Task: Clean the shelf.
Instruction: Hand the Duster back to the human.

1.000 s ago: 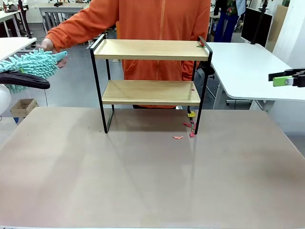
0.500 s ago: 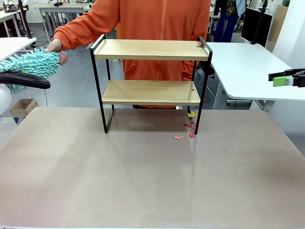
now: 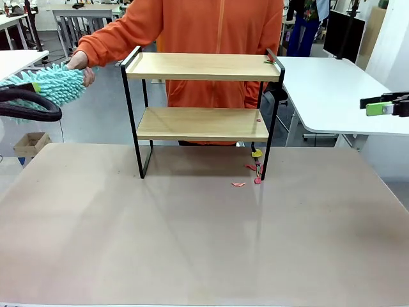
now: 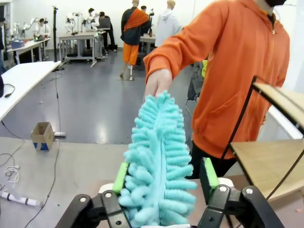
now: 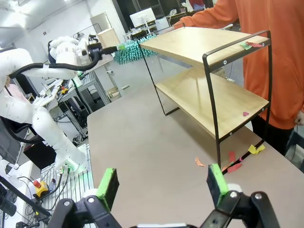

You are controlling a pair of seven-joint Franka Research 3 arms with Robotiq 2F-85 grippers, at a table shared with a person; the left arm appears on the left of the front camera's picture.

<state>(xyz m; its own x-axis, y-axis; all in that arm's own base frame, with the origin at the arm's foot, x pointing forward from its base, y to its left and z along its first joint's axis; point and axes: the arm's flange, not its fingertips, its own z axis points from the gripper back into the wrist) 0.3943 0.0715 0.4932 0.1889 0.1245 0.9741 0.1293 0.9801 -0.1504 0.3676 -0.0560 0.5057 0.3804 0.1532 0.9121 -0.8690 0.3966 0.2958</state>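
The shelf, two pale smooth wooden boards in a thin black metal frame, stands at twelve o'clock on the beige desk, its long axis running nine to three. The fluffy teal duster lies between the left fingers, spread around it; the person's hand grips its far end. The duster now sits slightly higher than a second ago. Right fingers stand spread, empty.

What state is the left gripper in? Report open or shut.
Open. In the left wrist view the left gripper's green-padded fingers stand apart around the teal duster, whose far end the person's hand holds.
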